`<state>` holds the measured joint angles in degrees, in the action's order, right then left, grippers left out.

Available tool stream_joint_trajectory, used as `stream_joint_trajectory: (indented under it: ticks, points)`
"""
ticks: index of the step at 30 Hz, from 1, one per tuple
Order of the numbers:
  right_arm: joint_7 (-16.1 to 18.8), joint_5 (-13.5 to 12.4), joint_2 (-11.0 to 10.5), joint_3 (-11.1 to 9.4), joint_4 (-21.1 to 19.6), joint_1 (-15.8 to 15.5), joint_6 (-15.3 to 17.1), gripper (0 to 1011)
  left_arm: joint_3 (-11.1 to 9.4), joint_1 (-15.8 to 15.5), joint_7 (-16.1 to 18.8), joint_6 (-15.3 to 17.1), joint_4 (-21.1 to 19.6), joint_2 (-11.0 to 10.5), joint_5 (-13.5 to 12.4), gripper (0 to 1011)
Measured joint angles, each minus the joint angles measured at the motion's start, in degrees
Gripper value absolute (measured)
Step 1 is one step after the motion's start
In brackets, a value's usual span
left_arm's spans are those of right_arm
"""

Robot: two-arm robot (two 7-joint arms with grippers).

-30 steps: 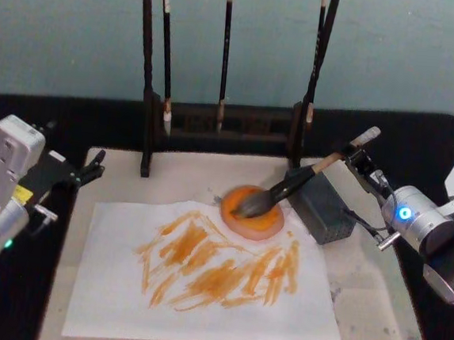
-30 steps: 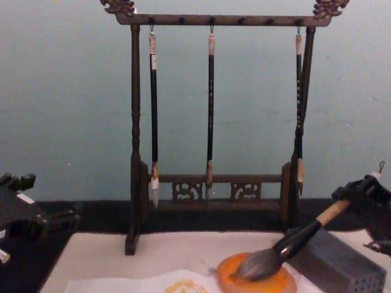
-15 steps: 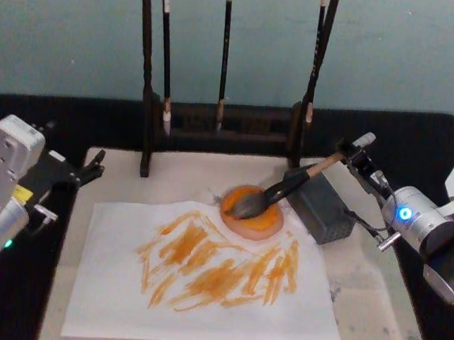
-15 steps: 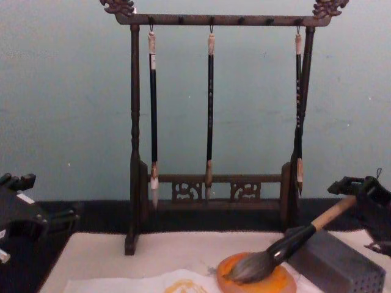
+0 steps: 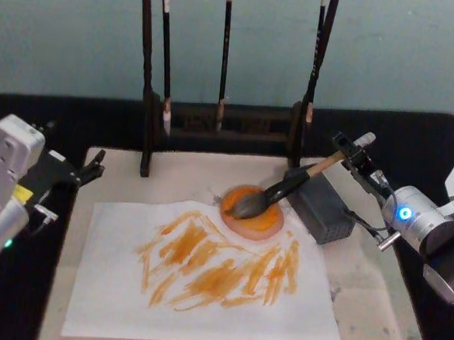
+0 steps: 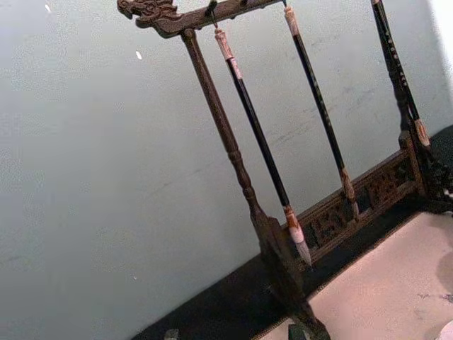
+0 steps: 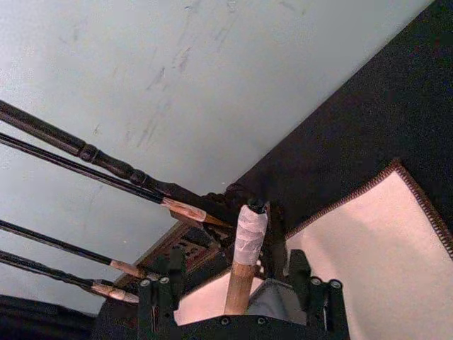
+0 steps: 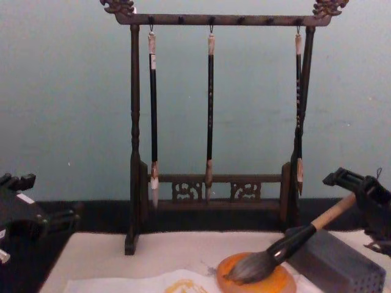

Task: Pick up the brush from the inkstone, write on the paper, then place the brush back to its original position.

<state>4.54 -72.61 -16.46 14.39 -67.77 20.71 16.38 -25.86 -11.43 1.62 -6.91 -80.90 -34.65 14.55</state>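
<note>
Since the earlier frames the right gripper (image 5: 354, 152) has been opening; its fingers are now standing spread around the brush (image 5: 277, 193) handle. The bristles are lying in the inkstone (image 5: 253, 212), beside the paper (image 5: 200, 295). The left gripper (image 5: 92, 166) is idling at the mat's left edge.

Right hand (image 5: 354, 152) fingers spread apart off brush (image 5: 277, 193) handle; brush resting onto inkstone (image 5: 253, 213) and block

The brush (image 5: 285, 190) leans bristles-down in the inkstone (image 5: 252, 214) beside the orange-streaked paper (image 5: 202, 275).
</note>
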Motion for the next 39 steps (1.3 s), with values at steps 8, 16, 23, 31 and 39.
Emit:
stream_joint_trajectory:
  ticks: [8, 16, 23, 31, 39]
  points:
    - [0.09, -0.05, -0.19, 0.19, -0.18, -0.09, -0.04, 1000, 0.00, 0.00, 0.00, 0.00, 0.00, 0.00, 0.00, 1001]
    - [-0.18, -1.22, -2.36, 1.01, -3.33, -2.39, -0.26, 1000, 0.00, 0.00, 0.00, 0.00, 0.00, 0.00, 0.00, 1001]
    - [-1.78, -2.79, -4.59, 0.90, -7.74, -6.01, -0.43, 1000, 0.00, 0.00, 0.00, 0.00, 0.00, 0.00, 0.00, 1001]
    - [-3.04, -2.40, -7.72, 1.71, -13.90, -10.47, -1.96, 1000, 0.00, 0.00, 0.00, 0.00, 0.00, 0.00, 0.00, 1001]
    - [-5.41, 4.83, -11.08, 4.49, -21.11, -14.41, -8.08, 1000, 0.00, 0.00, 0.00, 0.00, 0.00, 0.00, 0.00, 1001]
